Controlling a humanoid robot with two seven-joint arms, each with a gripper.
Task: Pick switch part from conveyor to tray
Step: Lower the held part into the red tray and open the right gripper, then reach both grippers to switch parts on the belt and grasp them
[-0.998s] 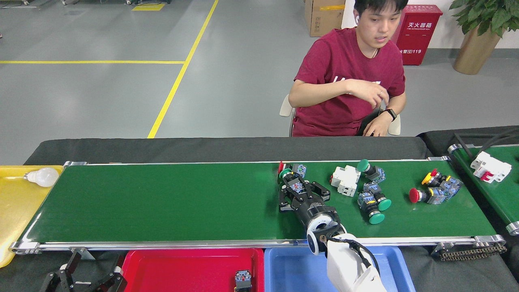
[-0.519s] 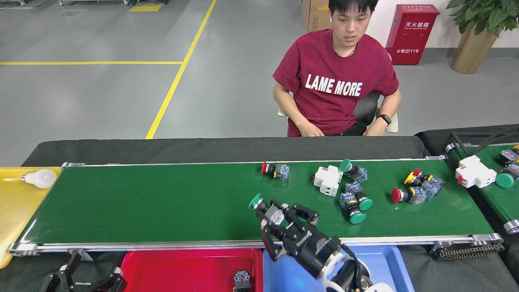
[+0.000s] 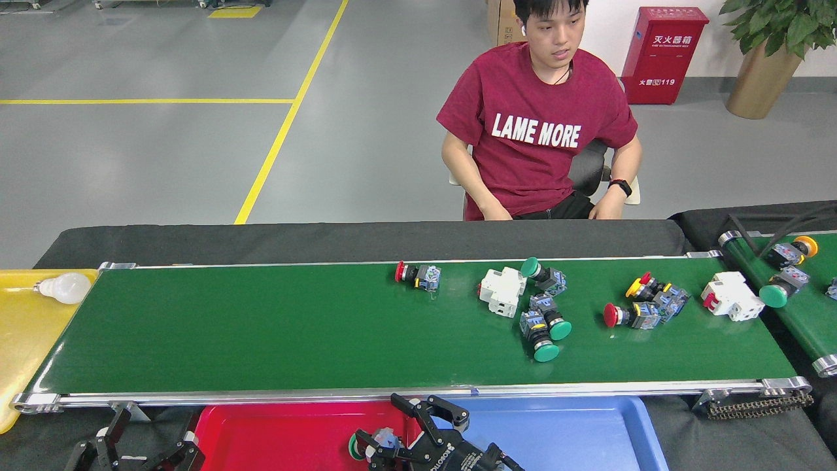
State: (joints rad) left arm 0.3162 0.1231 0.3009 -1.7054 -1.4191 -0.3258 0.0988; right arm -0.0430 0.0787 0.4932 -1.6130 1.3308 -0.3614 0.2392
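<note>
Above the glossy red tray (image 3: 274, 435), the right end effector (image 3: 386, 439) has released a round-capped green switch part (image 3: 366, 446).

a: the right gripper (image 3: 386, 439) has left the conveyor (image 3: 261, 327) and now sits over the red tray (image 3: 274, 435), wide open by a green switch (image 3: 376, 445).

b: released yet?

a: yes, though it's partly cut off. the other parts have drifted left, and a white breaker (image 3: 731, 296) has come onto the belt.
</note>
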